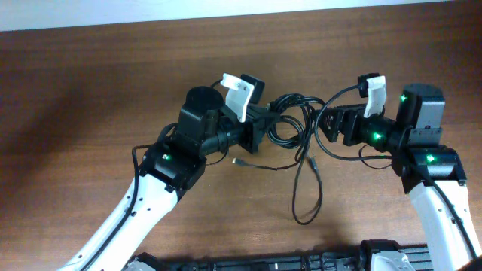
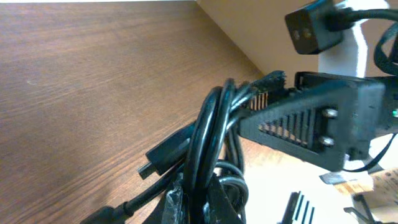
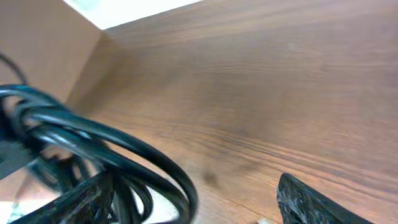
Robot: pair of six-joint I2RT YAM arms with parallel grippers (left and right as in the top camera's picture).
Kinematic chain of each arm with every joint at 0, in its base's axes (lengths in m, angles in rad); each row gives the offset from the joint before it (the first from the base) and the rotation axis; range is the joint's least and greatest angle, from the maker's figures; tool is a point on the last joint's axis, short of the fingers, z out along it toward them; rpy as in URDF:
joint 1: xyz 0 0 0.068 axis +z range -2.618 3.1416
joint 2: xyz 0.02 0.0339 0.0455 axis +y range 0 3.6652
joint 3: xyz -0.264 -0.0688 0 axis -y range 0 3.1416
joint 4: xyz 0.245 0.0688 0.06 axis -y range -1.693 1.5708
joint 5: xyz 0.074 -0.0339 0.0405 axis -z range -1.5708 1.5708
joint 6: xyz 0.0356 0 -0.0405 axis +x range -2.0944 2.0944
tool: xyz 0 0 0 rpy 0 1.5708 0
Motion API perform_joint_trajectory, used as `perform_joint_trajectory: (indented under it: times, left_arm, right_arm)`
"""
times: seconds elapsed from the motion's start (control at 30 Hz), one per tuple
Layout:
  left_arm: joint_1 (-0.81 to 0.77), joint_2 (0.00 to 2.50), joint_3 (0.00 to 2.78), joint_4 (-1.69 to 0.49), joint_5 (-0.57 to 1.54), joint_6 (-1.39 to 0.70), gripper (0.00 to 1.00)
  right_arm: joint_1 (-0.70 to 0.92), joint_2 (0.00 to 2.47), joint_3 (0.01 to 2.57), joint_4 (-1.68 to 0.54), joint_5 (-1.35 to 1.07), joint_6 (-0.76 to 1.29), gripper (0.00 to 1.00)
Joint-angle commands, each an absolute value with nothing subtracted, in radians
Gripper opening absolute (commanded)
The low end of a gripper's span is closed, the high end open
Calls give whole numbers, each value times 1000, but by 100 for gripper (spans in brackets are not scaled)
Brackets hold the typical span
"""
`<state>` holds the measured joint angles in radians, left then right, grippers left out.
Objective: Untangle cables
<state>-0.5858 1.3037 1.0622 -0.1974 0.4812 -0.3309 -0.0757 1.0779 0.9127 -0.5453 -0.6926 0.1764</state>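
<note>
The cables [image 1: 288, 100] are thin black cords bunched in a tangle between my two grippers. One long loop [image 1: 305, 203] trails toward the table's front, and a small plug end [image 1: 239, 160] hangs above the wood. My left gripper [image 1: 265, 124] is shut on the bundle. In the left wrist view the cords [image 2: 208, 134] rise from between its pinched fingers [image 2: 217, 199], with a plug [image 2: 158, 160] sticking out to the left. My right gripper [image 1: 325, 124] stands open at the tangle's right side. Its fingers [image 3: 311, 202] are wide apart, and a cable loop [image 3: 124, 146] curves past the left one without being pinched.
The wooden table [image 1: 90, 90] stretches bare to the left and the back, and ends at a pale edge [image 1: 226, 11] along the top. Black hardware [image 1: 301, 263] lines the front edge. A finger of the right gripper [image 2: 298, 121] is close in the left wrist view.
</note>
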Motion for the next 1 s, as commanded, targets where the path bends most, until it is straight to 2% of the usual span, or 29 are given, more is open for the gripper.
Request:
perform_joint_trajectory:
  times: [0.0,0.2,0.3,0.37,0.4,0.6,0.77,0.97]
  left_arm:
    - [-588,1303,1069,-188,564,-313,0]
    - [-622,1303,1069,-165,602,-383,0]
    - [-624,1303,1069,-197,433,-462,0]
    - [-620,1303,1069,-280,256,-595,0]
    - [-607,1303,1069,-307,239,-639,0]
    - [-589,1303,1069,-266,413,-659,0]
    - [-589,1303,1069,-250,548,-660,0]
    - [-627,1303,1069,-240,561,-659,0]
  right_arm:
    - [-79,1068,920,-555,-585,200,82]
    - [-79,1069,920,-566,-567,218,83]
    - [-79,1068,920,-575,-571,218,83]
    - [-79,1056,920,-573,-620,218,83]
    - [-79,1042,920,-572,-633,213,83]
    - [-78,967,920,-650,-695,-54,84]
    - [-78,968,920,-656,-572,-53,84]
    - [-78,968,920,-655,-537,-54,84]
